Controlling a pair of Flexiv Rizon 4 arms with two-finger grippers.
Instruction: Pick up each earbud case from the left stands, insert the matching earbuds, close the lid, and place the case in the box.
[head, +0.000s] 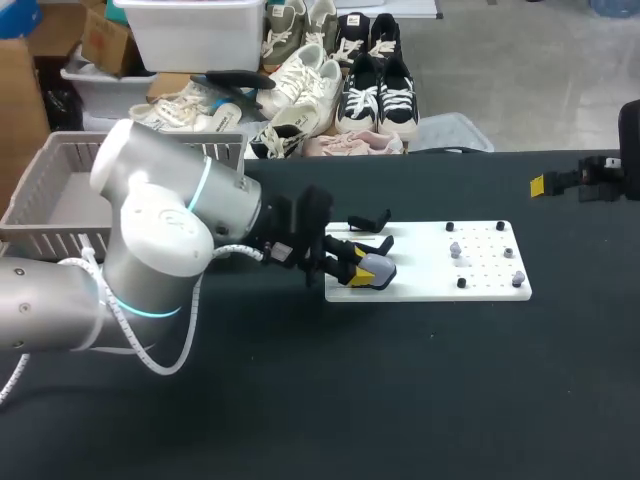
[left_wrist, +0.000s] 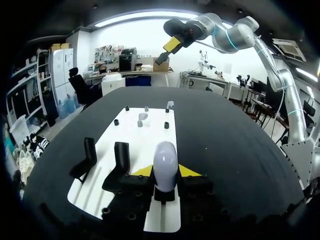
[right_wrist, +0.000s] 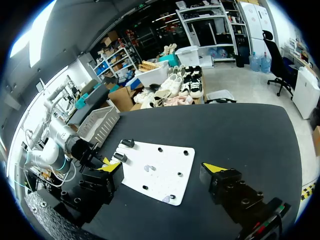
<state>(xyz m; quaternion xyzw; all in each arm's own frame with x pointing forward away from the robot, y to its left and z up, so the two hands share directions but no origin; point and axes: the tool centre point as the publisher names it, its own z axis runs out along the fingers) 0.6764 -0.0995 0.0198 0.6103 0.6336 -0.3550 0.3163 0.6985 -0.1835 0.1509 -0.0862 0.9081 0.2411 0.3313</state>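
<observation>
A dark worktop seen from above. Just right of the frame's centre, the left tool is clenched on a pale grey earbud case at the left end of a white board. The left wrist view shows its yellow tips pressing the case from both sides.

Two black stands sit just beyond the case on the board, with no case on them. Small pale pieces, probably the earbuds, stand among dark pegs towards the board's right end.

The case looks small, light and hard-shelled, with a smooth, rounded body. It would likely slip under a loose or off-centre pinch. A hold across its two broad sides, below where the lid should open, seems best, with only modest squeeze.

The right tool is spread wide and holds nothing. It hangs at the frame's right edge, well apart from the board.

The box is a grey slatted basket at the upper left. Nothing shows on its visible floor, and the left arm hides its near corner.
</observation>
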